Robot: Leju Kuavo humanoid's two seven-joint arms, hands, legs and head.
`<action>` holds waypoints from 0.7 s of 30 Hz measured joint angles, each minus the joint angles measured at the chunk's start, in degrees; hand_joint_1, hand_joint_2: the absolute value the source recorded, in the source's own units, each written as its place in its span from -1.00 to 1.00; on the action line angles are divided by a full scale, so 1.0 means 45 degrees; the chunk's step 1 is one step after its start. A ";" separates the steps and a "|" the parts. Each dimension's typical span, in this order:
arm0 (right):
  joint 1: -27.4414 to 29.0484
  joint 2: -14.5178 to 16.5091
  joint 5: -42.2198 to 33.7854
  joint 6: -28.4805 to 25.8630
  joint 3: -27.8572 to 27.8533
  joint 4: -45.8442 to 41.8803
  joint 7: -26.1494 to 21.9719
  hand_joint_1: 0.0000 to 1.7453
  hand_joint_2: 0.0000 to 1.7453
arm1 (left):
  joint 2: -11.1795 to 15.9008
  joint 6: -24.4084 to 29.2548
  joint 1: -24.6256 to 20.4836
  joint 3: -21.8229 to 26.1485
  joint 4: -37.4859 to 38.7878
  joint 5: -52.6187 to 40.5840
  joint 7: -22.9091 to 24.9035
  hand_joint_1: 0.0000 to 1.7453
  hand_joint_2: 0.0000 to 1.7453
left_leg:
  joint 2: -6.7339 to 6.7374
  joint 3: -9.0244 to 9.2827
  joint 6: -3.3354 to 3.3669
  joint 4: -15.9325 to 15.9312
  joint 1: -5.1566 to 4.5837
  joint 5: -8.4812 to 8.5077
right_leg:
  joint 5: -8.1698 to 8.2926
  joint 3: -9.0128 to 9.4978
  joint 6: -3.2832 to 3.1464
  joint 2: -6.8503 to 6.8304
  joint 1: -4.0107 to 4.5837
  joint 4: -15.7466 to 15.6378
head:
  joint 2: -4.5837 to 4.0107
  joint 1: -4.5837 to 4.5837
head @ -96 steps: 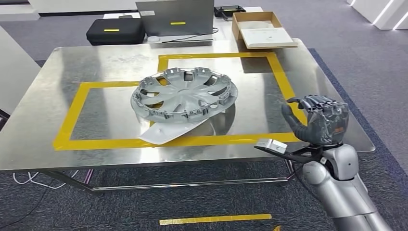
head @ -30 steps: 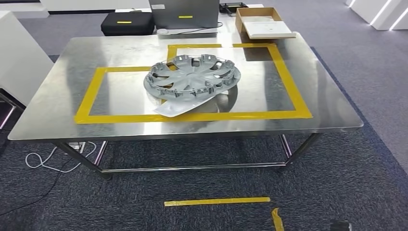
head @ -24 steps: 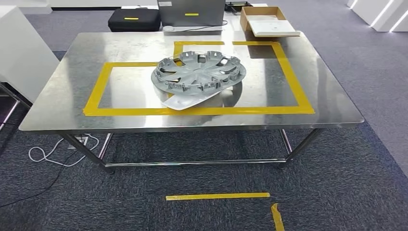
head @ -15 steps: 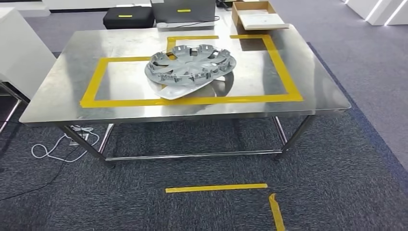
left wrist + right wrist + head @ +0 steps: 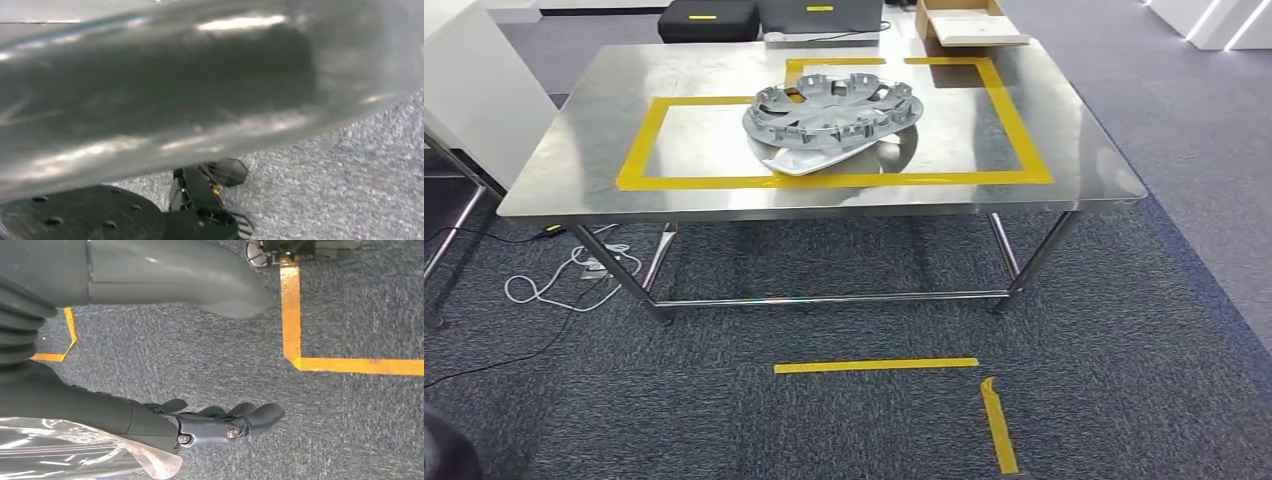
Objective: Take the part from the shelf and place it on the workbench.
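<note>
Steel, brushed and reflective: that is the table (image 5: 574, 170) you see in the head view, a rectangular top on thin round legs with a low crossbar. Yellow tape (image 5: 724, 182) marks stepped rectangular outlines on its surface. The part, a grey plastic hubcap (image 5: 832, 110), lies inside the taped area, inner face up, its spokes and clip tabs showing round the rim. It rests tilted on a flat white piece (image 5: 809, 160) that sticks out from under its near edge.

Beyond the far edge of the table you can make out a black case (image 5: 706, 20) with a yellow label, a grey case (image 5: 819, 14) beside it, and an open cardboard box (image 5: 964, 22). A white cable (image 5: 574, 280) loops on the dark, coarse carpet (image 5: 1124, 380) under the left side of the table. Two strips of yellow floor tape (image 5: 874, 366) lie on the carpet in front.

Your right wrist view adds the right hand (image 5: 220, 422): dark fingers stretched nearly straight and close together, holding nothing, above speckled grey carpet with yellow tape lines. A crinkled clear wrap covers part of the arm behind it.

Your left wrist view gives a blurred, shiny grey curved surface close to the lens, with carpet beyond. For the left hand, you cannot tell its state.
</note>
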 joint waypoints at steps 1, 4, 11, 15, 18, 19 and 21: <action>0.0024 -0.0007 0.0013 -0.0022 0.0032 0.0018 0.0051 -1.00 1.00 | -0.0012 0.0043 0.0017 0.0001 0.0001 0.0004 0.0017 -1.00 -1.00 | 0.0031 -0.0119 0.0115 -0.0009 0.0004 0.0117 | -0.0118 -0.0081 0.0080 0.0027 -0.0025 0.0081 | 0.0000 0.0001; 0.0096 -0.0023 -0.0225 0.0068 0.0061 0.0060 0.0458 -1.00 1.00 | -0.0087 0.0158 0.0073 0.0004 -0.0005 -0.0102 0.0151 -1.00 -1.00 | 0.0111 -0.0614 0.0393 -0.0043 0.0004 0.0549 | -0.1741 -0.0631 0.0225 0.0133 -0.0059 0.1527 | 0.0000 0.0051; 0.0247 0.0111 -0.1473 0.1849 -0.0521 -0.0061 0.0263 -1.00 -1.00 | -0.0229 -0.0522 0.0249 -0.0049 -0.0121 -0.0702 -0.0633 -1.00 -1.00 | 0.0153 -0.1965 0.0302 0.0201 -0.0116 0.1543 | -0.1459 0.1372 0.0142 0.0161 -0.0043 0.1284 | -0.0001 0.0069; 0.0318 0.0336 -0.1590 0.2421 -0.0761 -0.0358 -0.0213 -1.00 -1.00 | -0.0265 -0.0261 0.0245 -0.0073 -0.0189 -0.0917 -0.0847 -1.00 -1.00 | 0.0171 -0.2225 0.0034 0.0306 -0.0152 0.2003 | -0.1794 0.2502 -0.0127 0.0164 0.0004 -0.0758 | 0.0000 0.0065; 0.0430 0.0469 -0.1666 0.2556 -0.0949 -0.0539 -0.0262 -1.00 -1.00 | -0.0283 -0.0169 0.0301 -0.0075 -0.0215 -0.0973 -0.0877 -1.00 -1.00 | 0.0104 -0.2483 -0.0200 0.0946 -0.0083 0.1116 | -0.1387 0.2088 -0.0405 0.0068 -0.0037 -0.0743 | 0.0000 0.0024; 0.0450 0.0486 -0.1677 0.2566 -0.0980 -0.0588 -0.0268 -1.00 -1.00 | -0.0289 -0.0158 0.0316 -0.0075 -0.0217 -0.0978 -0.0883 -1.00 -1.00 | 0.0089 -0.2613 -0.0276 0.1612 -0.0056 0.0406 | -0.1262 0.1923 -0.0462 0.0052 -0.0028 -0.0733 | 0.0000 0.0001; 0.0494 0.0516 -0.1760 0.2627 -0.1056 -0.0662 -0.0311 -1.00 -1.00 | -0.0288 -0.0169 0.0324 -0.0075 -0.0220 -0.0981 -0.0898 -1.00 -1.00 | 0.0081 -0.2797 -0.0381 0.3233 -0.0020 -0.0599 | -0.1028 0.1589 -0.0491 0.0042 -0.0015 -0.0712 | 0.0000 -0.0017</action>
